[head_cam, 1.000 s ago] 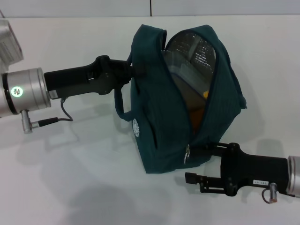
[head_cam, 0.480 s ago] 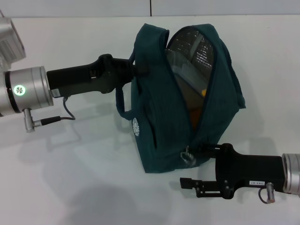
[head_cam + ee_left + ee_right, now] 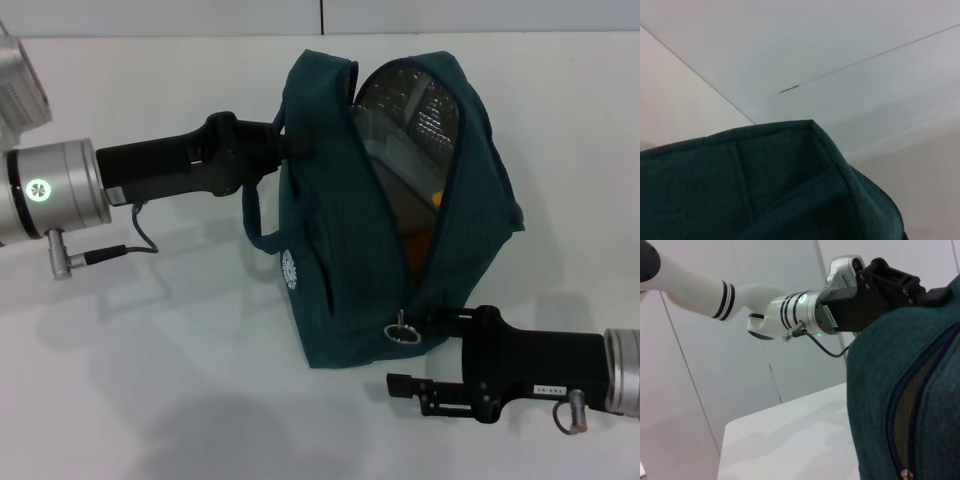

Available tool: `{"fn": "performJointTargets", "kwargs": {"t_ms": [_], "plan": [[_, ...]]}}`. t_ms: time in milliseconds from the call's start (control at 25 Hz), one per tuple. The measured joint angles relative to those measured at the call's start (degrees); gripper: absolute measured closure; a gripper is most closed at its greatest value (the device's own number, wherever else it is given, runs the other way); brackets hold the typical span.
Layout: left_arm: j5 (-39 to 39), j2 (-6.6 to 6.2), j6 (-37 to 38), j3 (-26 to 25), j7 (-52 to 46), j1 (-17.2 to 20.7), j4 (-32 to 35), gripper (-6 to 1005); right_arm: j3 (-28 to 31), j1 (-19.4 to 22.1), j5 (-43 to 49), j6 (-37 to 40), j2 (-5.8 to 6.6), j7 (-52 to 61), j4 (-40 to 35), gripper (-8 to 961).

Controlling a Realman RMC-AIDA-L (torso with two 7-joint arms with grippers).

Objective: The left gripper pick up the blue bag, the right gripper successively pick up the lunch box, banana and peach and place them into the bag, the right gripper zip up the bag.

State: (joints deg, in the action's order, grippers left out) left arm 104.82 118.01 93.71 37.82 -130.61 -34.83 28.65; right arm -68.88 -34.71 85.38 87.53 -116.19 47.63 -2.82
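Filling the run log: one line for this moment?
left gripper: at bag handle | right gripper: beside zip pull | zip: open | contents: inside

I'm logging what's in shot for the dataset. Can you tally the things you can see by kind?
Bags: 1, the blue bag, unzipped, foil lining showing.
Grippers: 2, the left gripper at the bag's handle side, the right gripper by the ring zip pull.
Items inside the bag: cannot count; only a clear plastic container and an orange-yellow patch show.
Total: 3.
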Motion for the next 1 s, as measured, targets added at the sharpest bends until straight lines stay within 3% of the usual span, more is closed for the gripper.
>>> {"fn": "performJointTargets", "kwargs": {"t_ms": [320, 720, 1000], "plan": [[-0.09, 0.00, 0.04, -0.01, -0.01, -0.09, 0.00, 948, 0.33, 0.27, -0.15, -0.74, 0.00, 0.50, -0.18, 319], [-0.14, -0.13, 0.10, 0.19, 0.18, -0.17, 0.00, 948, 0.33, -0.16, -0.21, -2.14, 0.00, 0.90, -0.22, 759], [-0.14, -0.25, 0.16, 0.09, 0.18, -0.21, 0.00, 948, 0.35, 0.30, -0.22, -1.82, 0.00, 0.92, -1.24, 945]]}}
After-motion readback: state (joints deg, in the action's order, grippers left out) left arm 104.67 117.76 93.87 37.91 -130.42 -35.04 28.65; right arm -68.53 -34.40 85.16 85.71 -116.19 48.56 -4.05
